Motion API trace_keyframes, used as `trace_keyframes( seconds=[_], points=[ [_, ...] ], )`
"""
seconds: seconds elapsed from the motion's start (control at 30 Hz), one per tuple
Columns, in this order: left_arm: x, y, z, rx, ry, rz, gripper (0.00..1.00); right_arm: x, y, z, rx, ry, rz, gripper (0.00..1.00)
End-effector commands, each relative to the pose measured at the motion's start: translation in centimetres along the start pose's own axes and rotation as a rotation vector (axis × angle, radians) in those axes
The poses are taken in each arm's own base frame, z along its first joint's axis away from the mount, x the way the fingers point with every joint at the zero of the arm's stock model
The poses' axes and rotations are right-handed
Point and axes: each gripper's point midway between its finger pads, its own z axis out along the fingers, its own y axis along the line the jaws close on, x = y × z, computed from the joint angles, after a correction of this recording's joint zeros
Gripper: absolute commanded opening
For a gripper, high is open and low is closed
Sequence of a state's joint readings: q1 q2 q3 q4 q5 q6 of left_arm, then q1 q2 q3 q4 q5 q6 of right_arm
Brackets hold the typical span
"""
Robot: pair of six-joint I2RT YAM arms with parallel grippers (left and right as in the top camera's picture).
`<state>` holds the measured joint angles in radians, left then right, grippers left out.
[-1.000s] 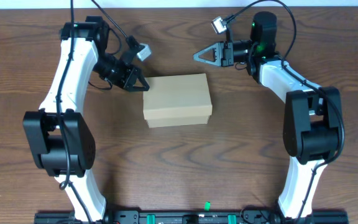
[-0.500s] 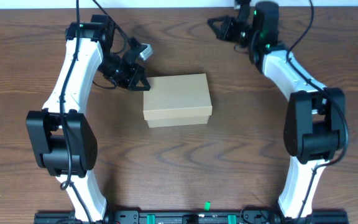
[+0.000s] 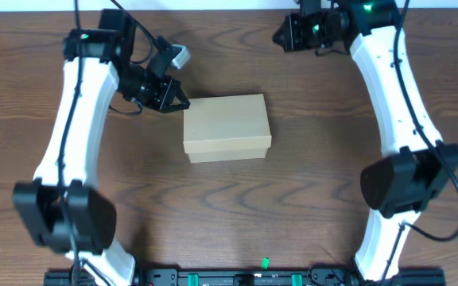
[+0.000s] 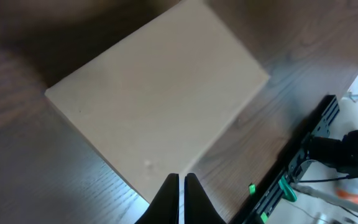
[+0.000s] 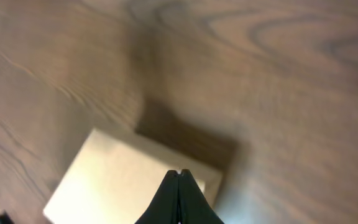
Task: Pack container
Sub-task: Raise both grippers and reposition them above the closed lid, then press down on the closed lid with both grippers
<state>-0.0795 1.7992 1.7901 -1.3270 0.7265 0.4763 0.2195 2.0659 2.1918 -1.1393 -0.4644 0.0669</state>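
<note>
While there's just one container [image 3: 227,127] on the worktop [image 3: 229,214], it's easy to place: it sits roughly mid-worktop, a bit toward the far edge. The lid is shut flat. Its long axis runs left to right, pretty much parallel to the near edge, with the short ends facing the two arms.

There are two grippers. The left gripper [image 3: 181,105] is right at the box's far left corner, fingers pressed together with nothing between them. From the left wrist view the tips hang over the box's edge, but I can't tell whether they actually touch it. Further back, the right gripper [image 3: 280,36] is near the far edge of the worktop, well apart from the box. It's also pinched shut on nothing.
</note>
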Motion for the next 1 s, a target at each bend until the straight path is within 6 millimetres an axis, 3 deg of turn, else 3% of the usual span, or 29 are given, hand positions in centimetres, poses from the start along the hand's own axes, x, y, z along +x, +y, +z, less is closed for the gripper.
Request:
trace_keyframes(
  seconds=[0.0, 0.1, 0.17, 0.23, 0.6, 0.97],
  points=[
    [-0.4, -1.5, -1.8, -0.016, -0.048, 0.09, 0.06, 0.8, 2.7, -2.9, 0.136, -0.006, -0.126, 0.01],
    [-0.1, -2.2, -2.5, -0.018, -0.056, 0.113, 0.06, 3.6, 4.1, -3.7, 0.266, 0.07, -0.168, 0.01],
    [1.0, -2.5, -2.3, -0.001, -0.019, 0.146, 0.06, 5.5, 5.7, -3.0, 0.26, 0.134, -0.164, 0.02],
    [1.4, -2.3, -1.8, 0.009, -0.006, 0.135, 0.06, 6.9, 6.0, -2.2, 0.259, 0.181, -0.157, 0.02],
    [4.7, 1.1, 4.4, 0.062, 0.035, 0.016, 0.06, 13.5, 3.5, 2.5, 0.282, 0.387, -0.062, 0.02],
    [3.6, 3.6, 5.5, -0.026, -0.01, -0.023, 0.06, 17.4, 4.4, 5.1, 0.175, 0.485, -0.028, 0.02]
  ],
)
